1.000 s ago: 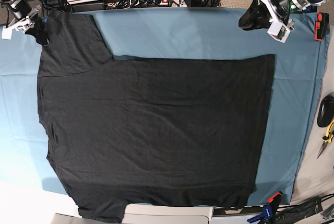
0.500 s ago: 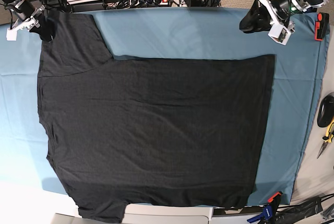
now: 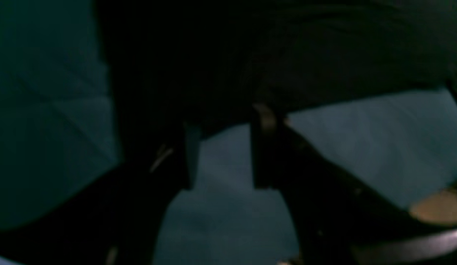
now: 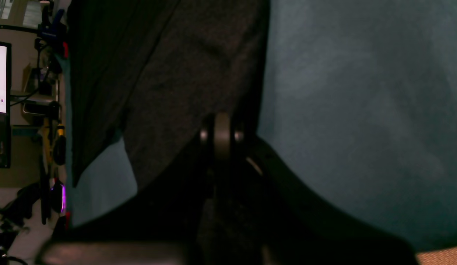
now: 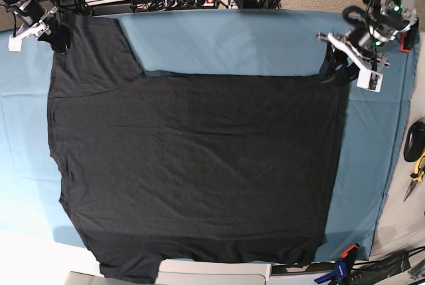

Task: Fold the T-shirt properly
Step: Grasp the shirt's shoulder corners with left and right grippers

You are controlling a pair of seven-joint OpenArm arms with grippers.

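Now: black T-shirt (image 5: 192,172) spread flat across the blue cloth (image 5: 226,39) on the surface, plain side up.

Its sleeve reaches the far left corner, where the right end effector (image 4: 221,135) hovers shut above the sleeve's edge. At the shirt's far right corner the left end effector (image 3: 222,151) sits low over the hem, its jaws parted, nothing between them but cloth below.

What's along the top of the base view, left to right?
Right claw shut above the T-shirt sleeve → bare blue table cloth → left claw open at the shirt's far corner → orange-black tool.
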